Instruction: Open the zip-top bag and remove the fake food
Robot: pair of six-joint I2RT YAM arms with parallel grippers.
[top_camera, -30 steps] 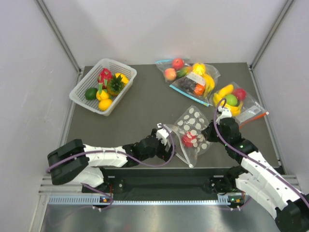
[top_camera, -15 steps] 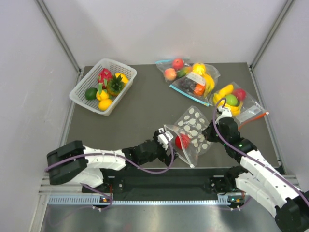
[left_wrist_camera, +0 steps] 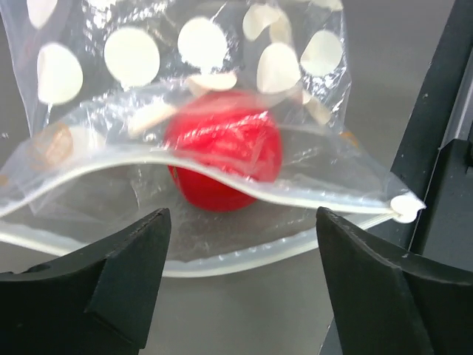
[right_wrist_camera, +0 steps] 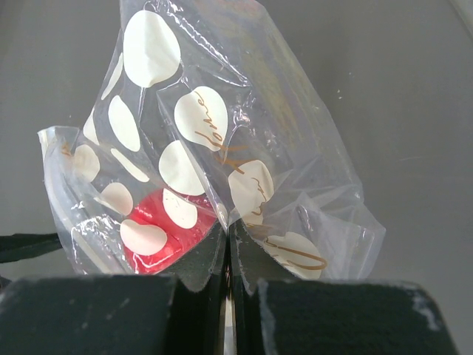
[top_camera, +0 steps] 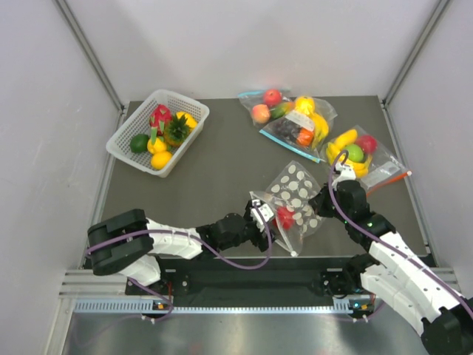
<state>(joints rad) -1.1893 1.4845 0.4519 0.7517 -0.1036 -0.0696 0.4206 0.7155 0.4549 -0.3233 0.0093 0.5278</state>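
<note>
The dotted zip-top bag lies near the table's front, its mouth open toward my left gripper. In the left wrist view the bag gapes and a small red piece of fake food sits inside. My left gripper is open and empty, just in front of the bag's mouth; it also shows in the top view. My right gripper is shut on a fold of the bag, holding it up; the red piece shows through the plastic. Pineapple and yellow-orange fruit are not seen inside the bag.
A white basket at the back left holds a dragon fruit, a pineapple and other toy fruits. Three undotted clear bags of toy fruit lie at the back right, two with blue strips and one with a red-orange strip.
My left gripper has moved right, closer to the bag's mouth. The red piece has shifted slightly with the bag. The right arm holds still.
</note>
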